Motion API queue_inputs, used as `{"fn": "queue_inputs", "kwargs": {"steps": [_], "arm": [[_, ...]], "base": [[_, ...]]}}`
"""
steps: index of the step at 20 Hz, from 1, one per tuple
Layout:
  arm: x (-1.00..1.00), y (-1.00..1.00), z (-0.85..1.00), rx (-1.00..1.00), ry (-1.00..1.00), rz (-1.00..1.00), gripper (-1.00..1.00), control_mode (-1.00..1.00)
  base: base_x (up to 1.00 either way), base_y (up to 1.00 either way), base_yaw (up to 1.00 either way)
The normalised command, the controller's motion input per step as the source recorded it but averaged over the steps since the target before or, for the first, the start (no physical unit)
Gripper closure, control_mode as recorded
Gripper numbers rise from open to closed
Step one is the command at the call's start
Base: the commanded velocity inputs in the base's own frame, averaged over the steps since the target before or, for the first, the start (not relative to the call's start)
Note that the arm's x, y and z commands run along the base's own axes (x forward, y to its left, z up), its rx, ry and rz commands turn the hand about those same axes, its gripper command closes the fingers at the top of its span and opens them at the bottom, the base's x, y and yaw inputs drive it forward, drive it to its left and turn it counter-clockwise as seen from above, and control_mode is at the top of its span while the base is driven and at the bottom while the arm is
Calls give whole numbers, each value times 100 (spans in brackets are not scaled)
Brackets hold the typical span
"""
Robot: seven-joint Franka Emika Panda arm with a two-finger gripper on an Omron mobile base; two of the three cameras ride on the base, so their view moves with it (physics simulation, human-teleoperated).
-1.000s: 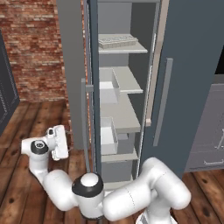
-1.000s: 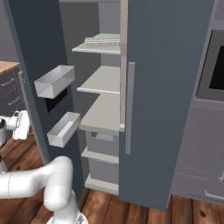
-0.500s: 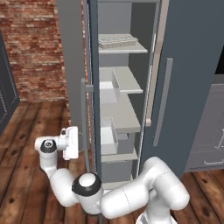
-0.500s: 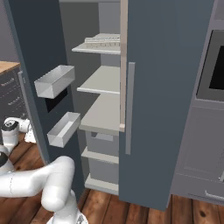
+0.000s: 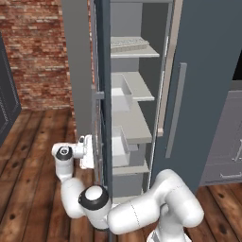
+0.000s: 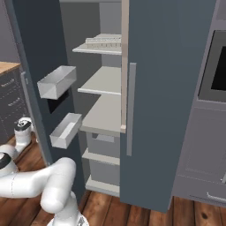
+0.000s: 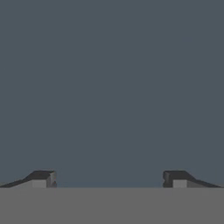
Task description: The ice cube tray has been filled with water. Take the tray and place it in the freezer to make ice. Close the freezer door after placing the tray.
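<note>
The ice cube tray (image 5: 127, 45) lies flat on the top shelf inside the freezer (image 5: 134, 94), pale with a grid of cells; from the right it shows as the tray (image 6: 103, 40). The freezer door (image 5: 104, 71) stands wide open and edge-on, its inner side (image 6: 31, 53) carrying two white bins (image 6: 57, 81). My gripper (image 5: 93, 152) is low at the door's outer side, close against it. In the hand view the gripper (image 7: 109, 177) is open with nothing between its fingers, facing the slate-blue door panel (image 7: 112, 87) at close range.
The fridge's right door (image 5: 208, 71) is closed, with a long grey handle (image 5: 175, 108). A brick wall (image 5: 33, 52) and wooden floor (image 5: 33, 156) lie to the left. Grey drawers (image 5: 222, 160) and an oven (image 6: 218, 62) stand on the right. My wrist (image 6: 23, 127) shows past the door's edge.
My hand has swung right, from out over the floor to right up against the outer side of the open freezer door. The door has swung a little toward closing; the tray has not moved.
</note>
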Motion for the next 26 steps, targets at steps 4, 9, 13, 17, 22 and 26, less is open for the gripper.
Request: {"fn": "queue_inputs", "kwargs": {"steps": [4, 9, 13, 17, 22, 26], "arm": [[-19, -73, 0, 0, -8, 0, -100, -100], [-23, -74, 0, 0, -11, 0, -100, -100], [-9, -70, 0, 0, -12, 0, -100, -100], [0, -61, 0, 0, -15, 0, -100, -100], [1, -60, 0, 0, -9, 3, -100, -100], [18, -55, 0, 0, -3, 5, -100, -100]], "base": [[0, 0, 0], [0, 0, 0], [0, 0, 0], [0, 0, 0], [0, 0, 0], [0, 0, 0]]}}
